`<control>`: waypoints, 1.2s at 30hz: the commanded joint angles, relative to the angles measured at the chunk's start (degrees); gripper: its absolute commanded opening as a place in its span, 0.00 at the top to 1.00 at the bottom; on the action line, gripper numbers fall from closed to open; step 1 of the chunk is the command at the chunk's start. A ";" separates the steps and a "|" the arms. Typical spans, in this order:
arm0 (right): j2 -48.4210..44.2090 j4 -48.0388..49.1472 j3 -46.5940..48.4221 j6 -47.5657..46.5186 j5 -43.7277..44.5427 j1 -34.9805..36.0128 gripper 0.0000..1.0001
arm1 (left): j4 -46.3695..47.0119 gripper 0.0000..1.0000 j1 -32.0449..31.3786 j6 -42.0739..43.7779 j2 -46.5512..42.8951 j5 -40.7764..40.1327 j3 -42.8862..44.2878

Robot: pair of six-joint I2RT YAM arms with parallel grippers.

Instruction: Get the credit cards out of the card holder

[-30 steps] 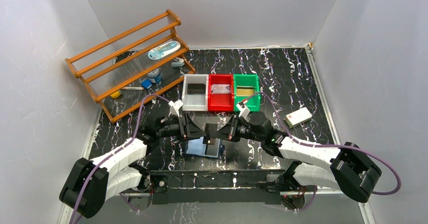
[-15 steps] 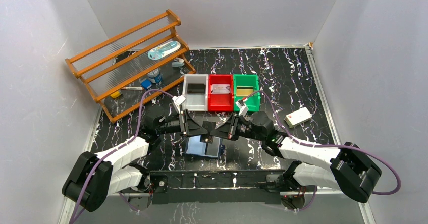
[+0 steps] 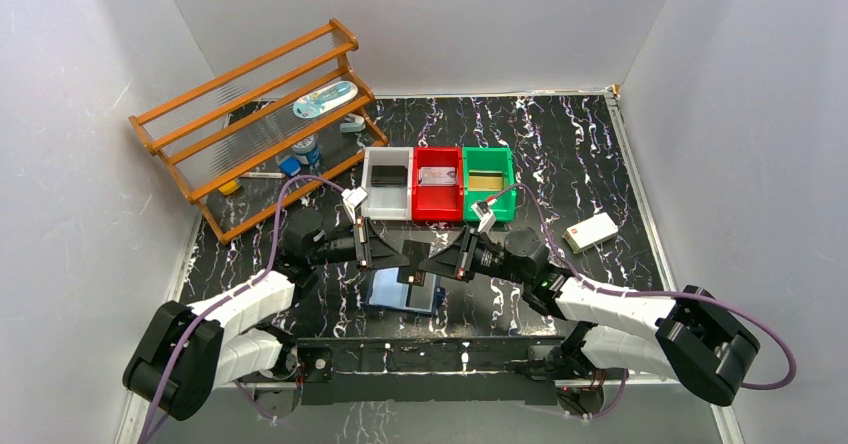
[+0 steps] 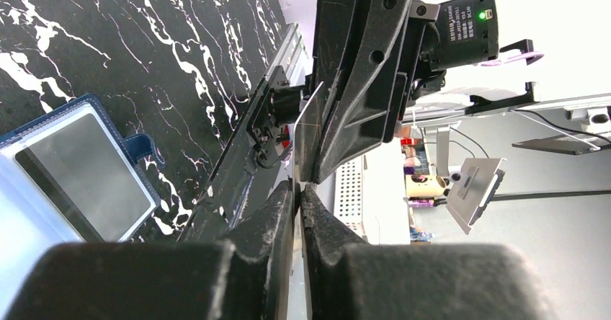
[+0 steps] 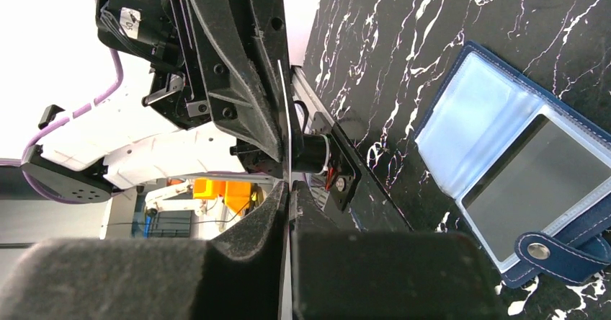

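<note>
Handover underway: left tool (image 4: 297, 192) and right tool (image 5: 288, 189) both pinch one credit card (image 4: 306, 136) above the open card holder (image 5: 497, 136) on the surface (image 3: 560, 154); three cards (image 3: 389, 175) lie in bins (image 3: 437, 211), another card (image 5: 537, 183) is pocketed.

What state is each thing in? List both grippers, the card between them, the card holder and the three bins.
left gripper: shut on the raised credit card
right gripper: shut on the same card
raised credit card: in the air, pinched from both sides
card holder: open, flat on the table, one grey card inside
white bin: holds a black card
red bin: holds a silvery card
green bin: holds a gold card
</note>
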 commanded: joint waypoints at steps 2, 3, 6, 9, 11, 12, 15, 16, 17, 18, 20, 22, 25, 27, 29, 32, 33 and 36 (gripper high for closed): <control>-0.05 2.20 -1.01 -0.50 0.94 -0.20 0.87 | 2.79 0.97 0.20 0.09 -2.07 2.21 0.41; -0.11 1.99 -1.01 -0.44 1.13 -0.17 0.85 | 2.47 0.99 0.22 0.17 -2.28 2.11 0.53; -0.43 1.85 -1.27 -0.15 1.54 -0.23 0.80 | 0.50 1.00 0.26 1.33 -2.65 1.74 1.01; -1.09 0.85 -1.45 -0.09 2.03 -0.18 0.70 | -2.07 1.00 0.22 2.77 -3.26 0.90 1.52; -1.68 0.12 -1.71 -0.07 2.60 -0.24 0.64 | -5.72 1.00 0.24 4.65 -3.84 0.06 2.23; -1.94 -0.23 -1.79 -0.07 2.91 -0.18 0.61 | -8.26 1.00 0.22 6.36 -4.14 -0.42 3.19; -2.86 -2.09 -1.90 -0.17 4.04 -0.19 0.50 | -19.21 1.00 0.18 13.78 -5.57 -3.18 6.17; -3.07 -2.92 -1.93 -0.20 4.57 -0.21 0.46 | -23.07 1.00 0.21 15.35 -6.29 -4.43 7.23; -3.23 -3.63 -1.89 -0.24 5.04 -0.20 0.42 | -26.25 1.00 0.22 18.71 -6.88 -5.68 8.44; -3.40 -4.44 -1.81 -0.24 5.50 -0.22 0.37 | -29.80 1.00 0.22 21.10 -7.62 -7.37 9.55; -3.81 -6.07 -1.64 -0.33 6.53 -0.30 0.28 | -35.71 1.00 0.22 25.03 -8.91 -10.63 11.72; -4.25 -7.55 -1.46 -0.39 7.68 -0.29 0.21 | -41.52 1.00 0.21 29.16 -9.84 -14.28 14.06; -5.14 -11.43 -0.75 -0.80 9.74 -0.25 0.13 | -49.20 1.00 0.24 34.83 -10.68 -19.10 17.51; -5.75 -14.31 -0.22 -1.29 11.07 -0.26 0.10 | -51.80 1.00 0.22 37.47 -11.01 -21.51 19.27; -6.72 -16.75 0.12 -2.11 12.14 -0.30 0.08 | -53.43 1.00 0.22 39.74 -11.27 -24.21 20.80; -8.01 -17.73 -0.22 -3.22 12.75 -0.25 0.07 | -55.01 1.00 0.22 44.60 -11.36 -28.50 22.67; -8.48 -17.67 -0.70 -3.53 13.07 -0.26 0.07 | -55.40 1.00 0.22 46.80 -11.14 -29.87 23.41; -9.82 -17.68 -1.78 -3.82 14.31 -0.29 0.07 | -55.89 1.00 0.22 55.12 -9.93 -33.80 25.78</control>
